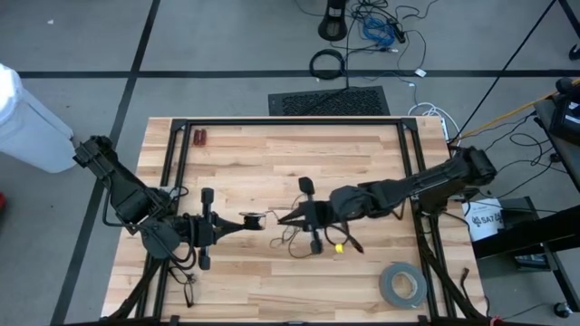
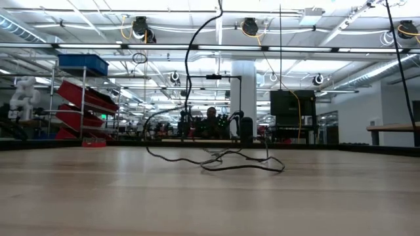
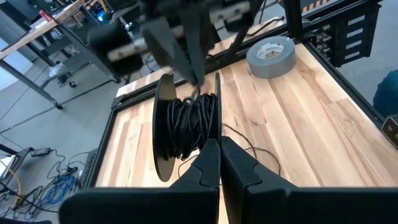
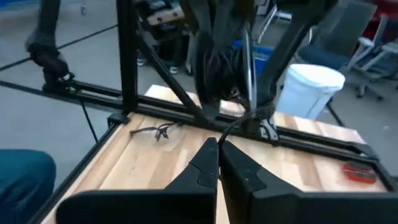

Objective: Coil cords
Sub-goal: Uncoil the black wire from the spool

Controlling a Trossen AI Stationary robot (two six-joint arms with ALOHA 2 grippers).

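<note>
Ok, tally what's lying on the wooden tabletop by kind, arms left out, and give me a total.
Thin black cord, partly wound on a spool: 1
Grey tape roll: 1
Small red item near the far left corner: 1
Total: 3

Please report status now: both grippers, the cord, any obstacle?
Left gripper shut on cord spool. Right gripper shut at spool. Loose cord trails on table. Tape roll lies apart.

Big open workshop w/ ceiling strip lights [image 2: 79,29], red shelf bins [image 2: 88,98], white pillar [image 2: 243,88], grey floor [image 1: 227,36].
</note>
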